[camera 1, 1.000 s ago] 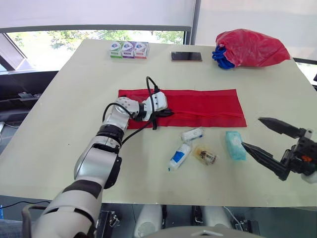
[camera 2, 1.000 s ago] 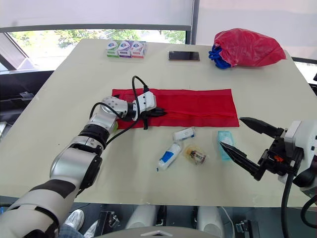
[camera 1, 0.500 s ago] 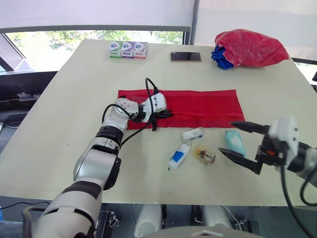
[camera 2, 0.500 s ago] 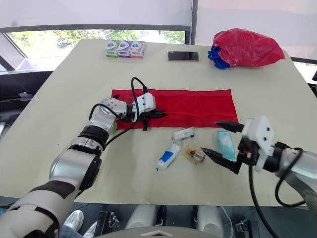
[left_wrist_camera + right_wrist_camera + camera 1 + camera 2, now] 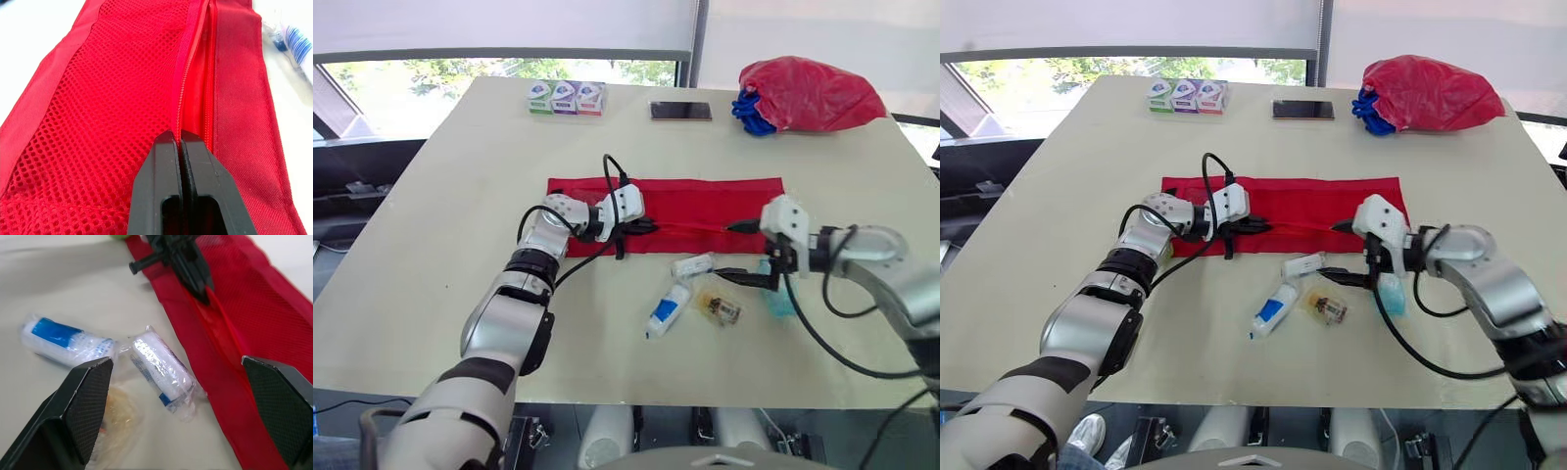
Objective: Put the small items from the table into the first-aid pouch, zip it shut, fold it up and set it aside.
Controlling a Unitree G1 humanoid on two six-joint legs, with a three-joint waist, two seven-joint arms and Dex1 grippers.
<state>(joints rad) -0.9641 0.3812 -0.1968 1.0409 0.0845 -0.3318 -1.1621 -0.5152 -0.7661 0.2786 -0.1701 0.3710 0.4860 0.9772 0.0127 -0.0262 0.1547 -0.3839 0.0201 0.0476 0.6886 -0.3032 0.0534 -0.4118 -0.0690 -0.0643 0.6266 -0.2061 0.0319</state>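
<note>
left gripper (image 5: 177, 137) fingers pinched together on the zip edge of the flat red mesh-and-fabric first-aid pouch (image 5: 705, 211), lying unfolded mid table. my right gripper (image 5: 736, 251) is spread wide, hovering at the small white wrapped bandage roll (image 5: 693, 264) just beside the pouch's near edge. blue-white wrapped roll (image 5: 667, 309) n teal packet (image 5: 780, 296) close by.

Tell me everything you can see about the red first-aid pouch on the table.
The first-aid pouch is a long red fabric strip lying flat and unfolded across the table. One panel is mesh, the rest woven cloth, with a red zipper running lengthwise that looks partly open. The left gripper is shut on its zipper edge a little left of the middle.
</note>
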